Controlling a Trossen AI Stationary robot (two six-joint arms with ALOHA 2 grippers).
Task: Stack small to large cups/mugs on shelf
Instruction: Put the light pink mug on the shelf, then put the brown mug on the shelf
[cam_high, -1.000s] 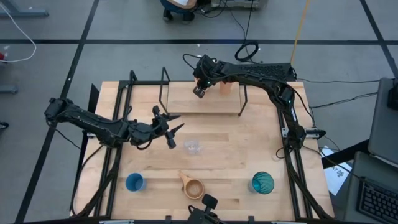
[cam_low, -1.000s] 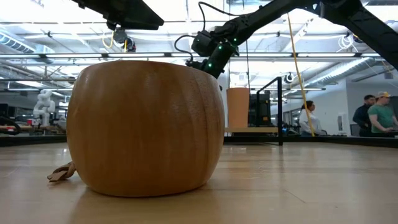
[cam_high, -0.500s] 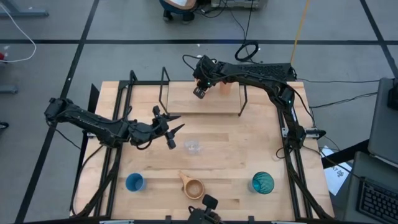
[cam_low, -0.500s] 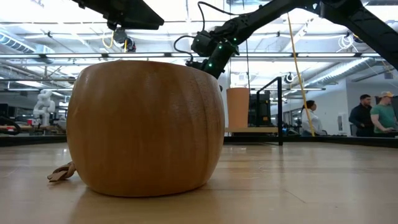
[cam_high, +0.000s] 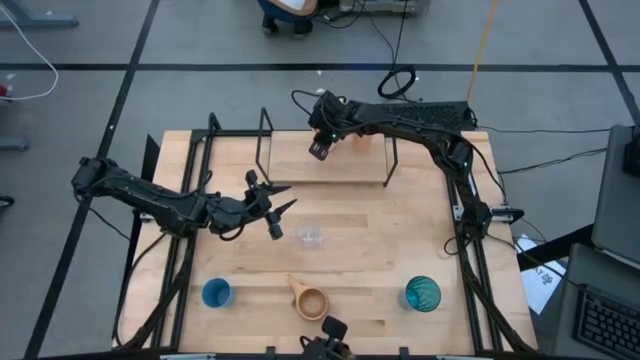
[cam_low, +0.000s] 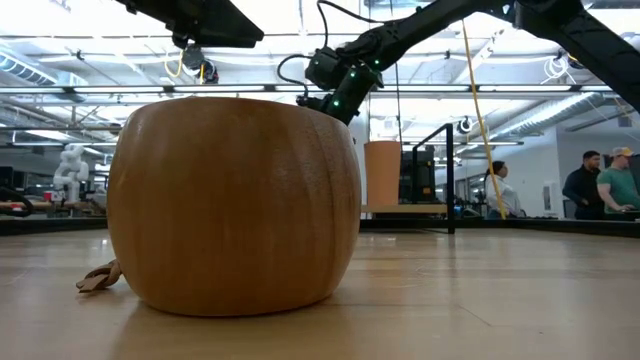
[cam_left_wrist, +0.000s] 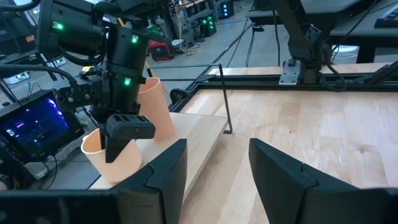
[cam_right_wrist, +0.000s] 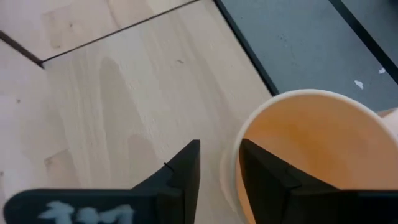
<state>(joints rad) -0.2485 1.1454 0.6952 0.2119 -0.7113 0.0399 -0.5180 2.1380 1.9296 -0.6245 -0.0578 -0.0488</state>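
Barely shifted since a second ago, my right gripper (cam_high: 319, 151) stands part open around an orange cup's (cam_left_wrist: 112, 155) rim above the shelf (cam_high: 345, 168). My left gripper (cam_high: 278, 216) hangs open, empty. No writing legible.

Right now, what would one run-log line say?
right gripper: part open around orange cup rim, over shelf | left gripper: open, near clear cup

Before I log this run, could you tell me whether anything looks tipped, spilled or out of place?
Nothing stands out. The right gripper stands part open around the rim of an orange cup over the shelf, beside a second orange cup. The blue cup, tan mug and teal tumbler sit upright on the table; the left gripper waits open.
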